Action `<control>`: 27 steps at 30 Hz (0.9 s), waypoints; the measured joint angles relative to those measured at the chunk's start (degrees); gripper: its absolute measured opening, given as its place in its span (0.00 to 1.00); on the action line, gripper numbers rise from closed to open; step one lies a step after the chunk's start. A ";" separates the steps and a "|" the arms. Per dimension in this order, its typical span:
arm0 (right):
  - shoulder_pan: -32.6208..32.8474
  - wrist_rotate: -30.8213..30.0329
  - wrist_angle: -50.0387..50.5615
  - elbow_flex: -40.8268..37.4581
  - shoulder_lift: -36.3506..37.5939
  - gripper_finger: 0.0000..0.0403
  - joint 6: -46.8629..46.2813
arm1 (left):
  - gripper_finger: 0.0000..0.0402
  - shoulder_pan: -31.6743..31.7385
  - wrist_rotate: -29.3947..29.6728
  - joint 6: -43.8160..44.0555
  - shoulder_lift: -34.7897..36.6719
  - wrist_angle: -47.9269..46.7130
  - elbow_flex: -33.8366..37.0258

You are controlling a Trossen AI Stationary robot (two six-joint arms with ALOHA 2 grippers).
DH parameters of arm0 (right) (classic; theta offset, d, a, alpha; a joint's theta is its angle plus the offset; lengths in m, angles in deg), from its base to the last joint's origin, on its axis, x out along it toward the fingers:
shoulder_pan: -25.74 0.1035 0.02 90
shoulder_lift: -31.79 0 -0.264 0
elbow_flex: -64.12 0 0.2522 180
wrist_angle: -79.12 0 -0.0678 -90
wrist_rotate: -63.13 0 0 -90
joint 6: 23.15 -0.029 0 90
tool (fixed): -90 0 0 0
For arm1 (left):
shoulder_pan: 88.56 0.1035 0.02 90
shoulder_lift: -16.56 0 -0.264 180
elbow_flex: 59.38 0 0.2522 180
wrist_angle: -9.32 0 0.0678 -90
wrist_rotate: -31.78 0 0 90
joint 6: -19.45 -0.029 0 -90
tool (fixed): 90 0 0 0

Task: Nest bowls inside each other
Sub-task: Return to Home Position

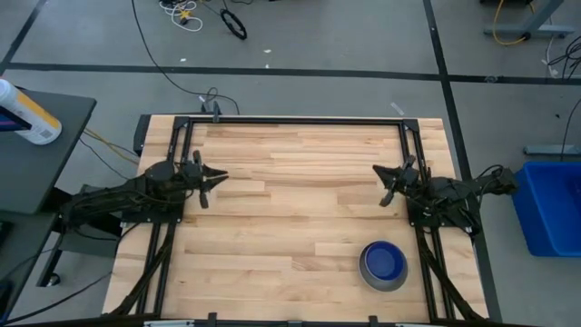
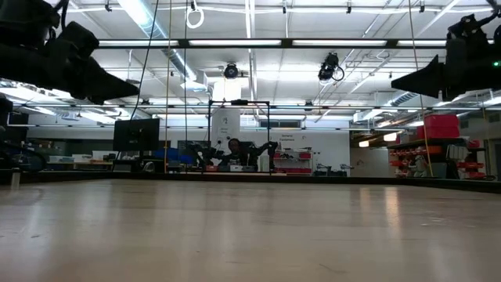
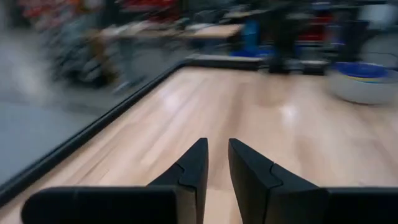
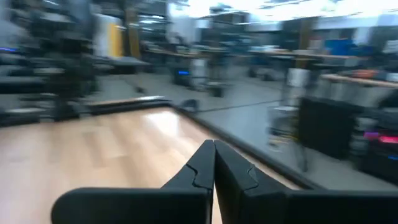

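Bowls (image 1: 383, 265) sit nested as one stack on the worktop (image 1: 290, 154), close to its right edge and not far from the near right corner. Outermost is the grey bowl (image 1: 367, 275). The dark blue bowl (image 1: 385, 262) lies inside it on top, hollow side up. What sits between those two cannot be told from above. The left wrist view shows the same stack far across the wood, with a grey wall under a blue rim.

The right claw (image 1: 385, 188) hangs just inside the right edge, about halfway along it, well apart from the stack and pointing toward the worktop's middle. Its fingers (image 4: 200, 169) are clenched, pressed flat together with nothing between them. The left claw (image 1: 214, 179) mirrors it by the left edge, pointing inward, far from the bowls. Its fingers (image 3: 191, 167) stand a narrow slit apart and grasp nothing. In the low view, dark arm parts hang at both upper corners, well above the wood.

Past the right edge a blue bin (image 1: 549, 207) stands on the floor. Past the left edge a bottle (image 1: 27, 113) lies on a dark side table (image 1: 64, 154). Cables (image 1: 182, 14) trail on the floor beyond the far edge. A person (image 2: 235, 147) shows far back in the room.
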 joint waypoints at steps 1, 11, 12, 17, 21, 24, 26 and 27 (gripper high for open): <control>-0.75 -0.96 0.04 0.00 0.00 0.02 0.50 | 0.18 0.11 -2.23 -1.80 -0.12 1.64 0.42; -12.92 17.11 -0.43 0.00 -0.02 0.02 1.26 | 0.18 10.83 -8.80 0.33 -4.13 10.89 3.47; -14.20 20.30 -0.40 0.00 -0.10 0.02 0.41 | 0.18 12.20 -10.70 1.19 -4.53 11.11 3.47; -17.99 35.97 1.12 0.00 -2.59 0.02 -4.11 | 0.18 16.56 -16.83 2.94 -6.40 11.86 3.47; -18.35 39.33 1.73 0.00 -7.33 0.02 -6.11 | 0.18 17.27 -18.51 3.28 -6.58 12.13 3.50; -18.36 37.80 1.69 0.00 -11.09 0.02 -5.51 | 0.18 17.27 -19.39 4.32 -6.60 12.17 3.50; -18.36 36.60 1.46 0.00 -13.31 0.02 -5.08 | 0.18 17.17 -19.50 4.33 -6.60 12.19 3.50; -18.36 36.21 1.38 0.00 -14.31 0.02 -5.12 | 0.18 17.11 -19.48 4.31 -6.60 12.23 3.50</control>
